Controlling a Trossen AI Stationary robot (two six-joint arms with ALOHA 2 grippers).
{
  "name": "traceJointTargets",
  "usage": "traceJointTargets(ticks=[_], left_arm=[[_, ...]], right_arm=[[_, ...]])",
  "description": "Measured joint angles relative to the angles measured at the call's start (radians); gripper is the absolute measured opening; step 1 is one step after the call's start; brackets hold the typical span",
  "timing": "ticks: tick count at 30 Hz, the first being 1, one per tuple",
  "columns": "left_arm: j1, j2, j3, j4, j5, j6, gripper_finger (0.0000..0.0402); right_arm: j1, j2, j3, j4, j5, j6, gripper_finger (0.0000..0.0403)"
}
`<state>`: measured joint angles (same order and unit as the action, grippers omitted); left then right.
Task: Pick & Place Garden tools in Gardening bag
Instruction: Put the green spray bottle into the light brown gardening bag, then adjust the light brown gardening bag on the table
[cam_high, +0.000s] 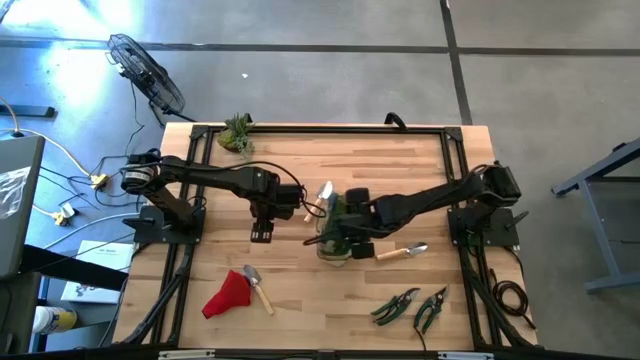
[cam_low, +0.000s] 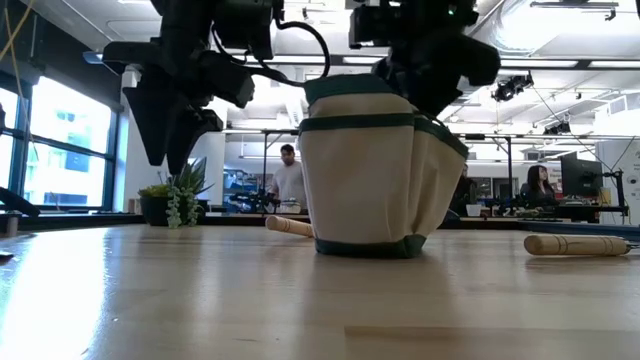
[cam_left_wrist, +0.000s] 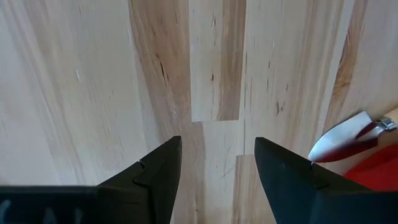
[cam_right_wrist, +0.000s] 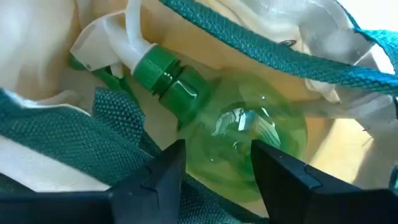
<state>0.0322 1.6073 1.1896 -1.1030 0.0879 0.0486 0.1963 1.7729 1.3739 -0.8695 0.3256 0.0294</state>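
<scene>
The gardening bag (cam_high: 333, 250) (cam_low: 365, 180) stands upright on its base at mid-table. Inside it lies the green spray bottle (cam_right_wrist: 249, 134), its white trigger head against the bag's inner wall. My right gripper (cam_high: 340, 230) (cam_right_wrist: 217, 155) reaches down into the bag's mouth with its jaws apart, over the bottle's round body. My left gripper (cam_high: 262, 232) (cam_left_wrist: 217, 152) hangs open over bare wood left of the bag, pointing down. One wooden-handled trowel (cam_high: 402, 251) lies right of the bag. Another (cam_high: 320, 196) lies at its far left. My right gripper comes from above into the bag, slanting down, with one finger (cam_right_wrist: 165, 171) on either side of the near part of the spray bottle's round body (cam_right_wrist: 217, 149). Whether the fingers touch the bottle I cannot tell.
A red glove (cam_high: 228, 295) and a third trowel (cam_high: 258, 288) lie near the front left. Two pruning shears (cam_high: 395, 305) (cam_high: 432, 310) lie at the front right. A leafy plant (cam_high: 238, 135) sits at the far edge. People show in the room beyond the table.
</scene>
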Motion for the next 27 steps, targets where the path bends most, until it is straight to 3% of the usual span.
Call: traceJointTargets(ticks=[8, 16, 27], left_arm=[[0.0, 0.0, 0.0, 0.002, -0.001, 0.007, 0.0196], [0.0, 0.0, 0.0, 0.016, -0.001, 0.024, 0.0196], [0.0, 0.0, 0.0, 0.027, -0.001, 0.015, 0.0196]], right_arm=[[0.022, -0.032, 0.0, -0.075, 0.013, 0.034, 0.0172], [0.033, -0.04, 0.0, -0.104, -0.078, 0.096, 0.0172], [0.033, -0.04, 0.0, 0.004, -0.072, -0.014, 0.0172]])
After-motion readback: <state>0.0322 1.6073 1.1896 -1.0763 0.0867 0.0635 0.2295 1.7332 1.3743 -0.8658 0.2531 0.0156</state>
